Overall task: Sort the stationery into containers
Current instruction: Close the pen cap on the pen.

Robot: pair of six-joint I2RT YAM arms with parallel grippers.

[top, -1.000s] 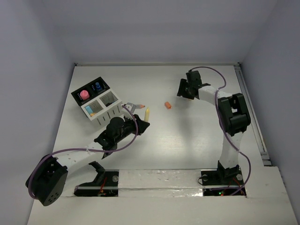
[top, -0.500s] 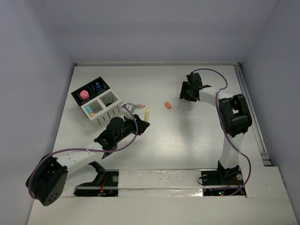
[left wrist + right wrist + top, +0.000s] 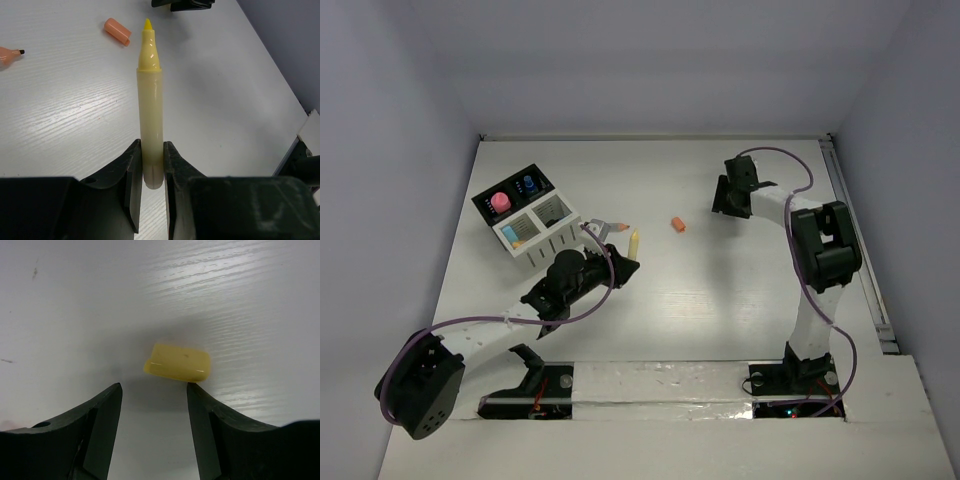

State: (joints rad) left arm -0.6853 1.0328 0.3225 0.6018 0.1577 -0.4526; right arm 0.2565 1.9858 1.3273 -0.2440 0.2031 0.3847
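My left gripper (image 3: 151, 145) is shut on the base of an uncapped yellow highlighter (image 3: 150, 95), whose tip points away; in the top view the highlighter (image 3: 634, 242) is held just right of the organizer (image 3: 552, 244). My right gripper (image 3: 154, 387) is open and low over the table, with a small yellow cap (image 3: 177, 362) lying just beyond its fingertips, nearer the right finger. In the top view the right gripper (image 3: 726, 200) hides that cap. An orange cap (image 3: 677, 224) lies between the two grippers. An uncapped orange marker (image 3: 613, 228) lies beside the organizer.
The organizer's black compartments hold a pink piece (image 3: 500, 202) and a blue-capped bottle (image 3: 528, 184); one white compartment holds a light blue item (image 3: 517, 233). The orange cap (image 3: 117, 31) and the orange marker's tip (image 3: 7, 55) show in the left wrist view. Walls enclose the table.
My right gripper has shifted a little to the right, away from the orange cap. The left arm and the yellow highlighter have not moved.
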